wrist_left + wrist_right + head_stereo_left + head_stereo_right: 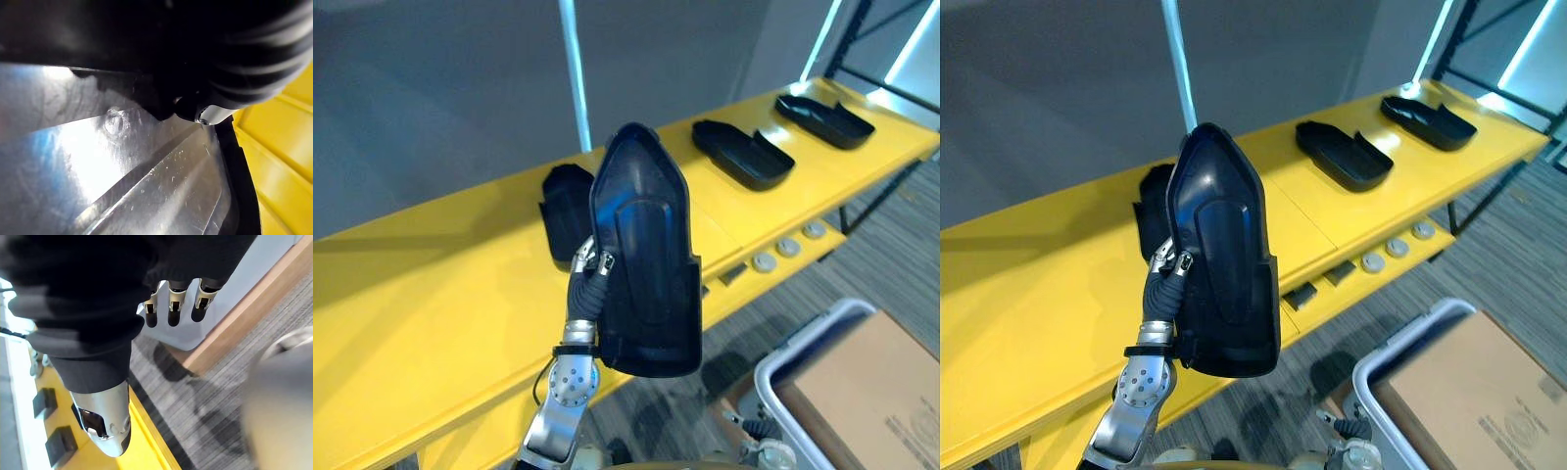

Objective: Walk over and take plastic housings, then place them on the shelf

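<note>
In the eye views the left hand (589, 266) holds a black housing (646, 264) upright above the yellow shelf (431, 294), its fingers (586, 257) clamped on the housing's left edge. On the shelf a second housing (563, 211) lies just behind it, a third housing (742, 154) and a fourth housing (824, 119) lie further right, and a grey bin (803, 338) with a box (862, 392) stands on the floor in front. The left wrist view shows the housing's glossy surface close against the hand, with the shelf beside it. In the right wrist view the right hand (161, 269) hangs over the floor (220, 396), its fingers (172, 313) straight, side by side, holding nothing.
</note>
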Motion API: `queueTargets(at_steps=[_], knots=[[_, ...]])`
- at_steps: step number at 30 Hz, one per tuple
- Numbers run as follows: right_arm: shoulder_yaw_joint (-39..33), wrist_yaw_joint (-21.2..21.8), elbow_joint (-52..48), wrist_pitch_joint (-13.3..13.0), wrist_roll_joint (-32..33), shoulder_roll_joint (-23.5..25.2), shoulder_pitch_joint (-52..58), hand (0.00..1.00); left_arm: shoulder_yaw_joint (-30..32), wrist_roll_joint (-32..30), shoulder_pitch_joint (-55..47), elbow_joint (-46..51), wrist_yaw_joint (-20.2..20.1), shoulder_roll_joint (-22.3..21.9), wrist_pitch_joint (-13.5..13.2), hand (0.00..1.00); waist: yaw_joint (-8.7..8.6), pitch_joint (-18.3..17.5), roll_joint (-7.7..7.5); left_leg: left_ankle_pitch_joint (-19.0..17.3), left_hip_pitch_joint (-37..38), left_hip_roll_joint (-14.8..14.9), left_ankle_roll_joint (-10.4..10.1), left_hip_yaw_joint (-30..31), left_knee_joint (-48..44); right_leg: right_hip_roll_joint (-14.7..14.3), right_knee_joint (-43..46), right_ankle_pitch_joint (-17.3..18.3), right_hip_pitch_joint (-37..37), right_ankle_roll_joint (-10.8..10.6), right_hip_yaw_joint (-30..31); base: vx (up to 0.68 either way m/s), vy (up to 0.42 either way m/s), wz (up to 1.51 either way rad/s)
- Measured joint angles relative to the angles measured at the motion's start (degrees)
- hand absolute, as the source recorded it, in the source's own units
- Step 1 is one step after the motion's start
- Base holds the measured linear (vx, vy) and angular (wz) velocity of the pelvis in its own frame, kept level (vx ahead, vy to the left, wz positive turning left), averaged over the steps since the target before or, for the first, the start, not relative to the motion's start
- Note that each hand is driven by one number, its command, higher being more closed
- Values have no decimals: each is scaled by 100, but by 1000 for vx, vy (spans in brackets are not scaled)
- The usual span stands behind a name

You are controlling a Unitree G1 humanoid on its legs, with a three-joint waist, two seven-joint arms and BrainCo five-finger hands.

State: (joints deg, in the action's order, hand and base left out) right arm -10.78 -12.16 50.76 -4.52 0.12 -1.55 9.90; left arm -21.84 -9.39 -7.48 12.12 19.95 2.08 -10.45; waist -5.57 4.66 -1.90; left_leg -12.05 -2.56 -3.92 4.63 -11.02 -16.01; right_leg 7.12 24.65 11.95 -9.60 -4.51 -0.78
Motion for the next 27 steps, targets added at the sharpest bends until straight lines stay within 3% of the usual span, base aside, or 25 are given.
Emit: queueTargets(at_steps=[2,7,12,16,17,18,19,20,22,23,24,26,27], knots=[[21,-1,-49,3,-3,-52,84,0,34,-41,-53,98,99,-72,-6,100,237,-33,68,117,20,160,-198,14,22,-93,-435,-98,237,122,-239,237,-133,37],[174,-9,-132,-9,-3,25,130,0,101,-51,-236,258,148,-124,-9,100,338,-81,-46,201,240,425,-514,-2,412,-373,-1057,-350,621,333,-418,97,-127,4],[183,-18,-238,-31,-11,61,341,0,118,-49,-419,307,150,-191,-9,100,365,-132,-73,241,423,460,-559,25,587,-419,-1220,-369,845,347,-514,23,-37,9],[220,-33,-218,-31,-17,86,413,0,148,-48,-424,441,160,-193,-6,100,415,-129,-159,366,116,404,-574,329,381,-309,-1285,-424,836,369,-901,-68,-10,48],[221,-45,-210,-36,-16,58,389,0,158,-40,-417,539,220,-198,-7,100,430,-96,-185,208,-75,522,-649,72,90,-261,-1294,-459,806,407,-1020,-132,13,59],[227,-49,-184,-38,-16,32,353,0,164,-39,-408,573,261,-202,-23,100,445,-83,-177,69,-213,688,-548,-198,-180,-255,-1274,-457,726,416,-1065,-195,40,37],[229,-63,-35,-43,-15,-17,229,0,216,-30,-366,590,307,-200,-33,100,467,-76,-173,-136,-484,1083,-288,-586,-911,-204,-1210,-446,609,427,-1099,-187,78,24],[228,-90,135,-41,-15,-41,93,0,240,-24,-364,589,365,-189,-34,100,456,-71,-214,-243,-648,1420,-180,-692,-1544,-62,-1163,-433,528,427,-1089,-173,115,19],[230,-152,258,-43,-16,-81,48,0,318,-21,-366,588,412,-199,-49,100,412,-74,-232,-239,-655,1822,-186,-675,-1881,159,-1113,-444,448,322,-1039,-98,241,20],[229,-155,376,-33,-18,-120,47,0,359,-11,-360,587,429,-204,-123,100,296,-81,-215,-162,-594,2175,-311,-577,-1748,413,-922,-421,328,109,-1019,-58,314,27],[225,-156,445,-20,-21,-125,52,0,357,-5,-343,586,428,-194,-126,100,237,-86,-207,-93,-530,2273,-421,-502,-1576,519,-843,-415,274,3,-1011,-37,392,38],[214,-163,545,49,-20,-172,74,0,344,25,-271,577,448,-231,-130,100,115,-153,-93,196,-409,2404,-842,-123,-821,758,-714,-480,101,-290,-1024,-41,428,28],[149,-184,608,49,-18,-263,72,0,333,26,-215,567,517,-300,-132,100,76,-229,94,653,-340,2403,-1080,159,-228,834,-790,-618,19,-537,-1038,-35,574,23]])
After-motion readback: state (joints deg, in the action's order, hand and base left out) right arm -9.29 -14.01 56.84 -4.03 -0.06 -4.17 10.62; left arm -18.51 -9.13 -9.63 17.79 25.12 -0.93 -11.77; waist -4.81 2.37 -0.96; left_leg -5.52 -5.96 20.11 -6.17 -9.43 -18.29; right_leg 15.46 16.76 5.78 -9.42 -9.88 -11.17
